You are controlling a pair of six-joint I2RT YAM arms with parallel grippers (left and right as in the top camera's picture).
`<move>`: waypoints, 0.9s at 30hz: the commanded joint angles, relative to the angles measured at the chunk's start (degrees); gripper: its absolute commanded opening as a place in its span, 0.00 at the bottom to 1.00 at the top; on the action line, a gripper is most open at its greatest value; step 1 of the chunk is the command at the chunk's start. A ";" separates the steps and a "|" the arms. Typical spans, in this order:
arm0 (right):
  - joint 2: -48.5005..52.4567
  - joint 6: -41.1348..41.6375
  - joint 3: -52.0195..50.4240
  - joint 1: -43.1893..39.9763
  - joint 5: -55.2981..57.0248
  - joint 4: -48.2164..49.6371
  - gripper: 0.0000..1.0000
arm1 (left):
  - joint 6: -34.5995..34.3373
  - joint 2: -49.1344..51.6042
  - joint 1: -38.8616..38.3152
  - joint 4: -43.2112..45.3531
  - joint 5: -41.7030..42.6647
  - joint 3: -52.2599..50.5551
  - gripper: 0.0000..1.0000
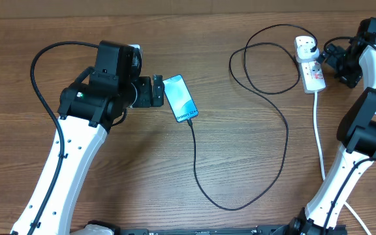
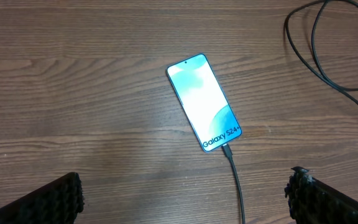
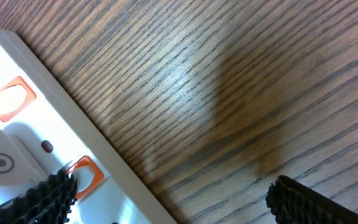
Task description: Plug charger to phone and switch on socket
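Black charger (image 1: 286,134) sits in the phone (image 1: 180,98); switching remains: released right pincer (image 3: 166,199) must press the socket (image 1: 311,68) orange switch (image 3: 87,174); left pincer (image 2: 185,196) released.

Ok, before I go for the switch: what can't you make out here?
- Socket switch on or off: tiny overhead; right wrist view shows orange rockers, one partly covered by the gripper finger, position unclear.
- Charger tip seating in the phone: left wrist view, too small to judge.
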 commanded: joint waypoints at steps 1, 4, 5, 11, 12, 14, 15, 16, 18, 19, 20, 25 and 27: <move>2.82 -1.51 -0.87 1.40 -1.90 -1.14 1.00 | 0.83 0.22 -0.04 0.28 -0.76 -0.07 0.99; 3.89 -1.57 -0.87 1.38 -2.32 -1.36 1.00 | 0.83 0.22 -0.04 0.28 -0.76 -0.07 1.00; 4.28 -2.60 -0.87 1.38 -3.26 -1.29 1.00 | 0.85 0.22 -0.04 0.28 -0.74 -0.07 1.00; 4.48 -3.10 -0.83 1.38 -5.46 -1.57 1.00 | 0.83 0.22 -0.04 0.28 -0.74 -0.07 1.00; 4.48 -3.08 -0.83 1.38 -5.49 -1.75 1.00 | 0.85 0.22 -0.04 0.28 -0.76 -0.07 1.00; 4.28 -3.04 -0.59 1.09 -5.49 -2.49 1.00 | 0.85 0.22 -0.04 0.26 -0.76 -0.09 1.00; 4.13 -3.04 -0.20 0.94 -5.49 -3.04 1.00 | 0.85 0.22 -0.04 0.26 -0.76 -0.07 0.99; 3.80 -3.02 0.50 0.68 -5.49 -3.93 1.00 | 0.85 0.22 -0.04 0.26 -0.76 -0.09 0.99; 2.75 -2.95 1.77 0.15 -5.46 -5.42 1.00 | 0.85 0.22 -0.04 0.26 -0.76 -0.07 0.99; 1.95 -2.67 2.32 -0.17 -5.42 -6.12 1.00 | 0.85 0.22 -0.04 0.26 -0.76 -0.09 1.00; 0.96 -2.36 2.75 -0.57 -5.46 -6.73 1.00 | 0.85 0.22 -0.04 0.26 -0.76 -0.09 1.00; -6.75 -0.57 3.10 -2.99 -5.75 -10.25 1.00 | 0.85 0.22 -0.04 0.24 -0.76 -0.09 1.00; -10.75 -0.57 3.10 -3.98 -5.95 -13.27 1.00 | 0.87 0.22 -0.04 0.24 -0.76 -0.07 1.00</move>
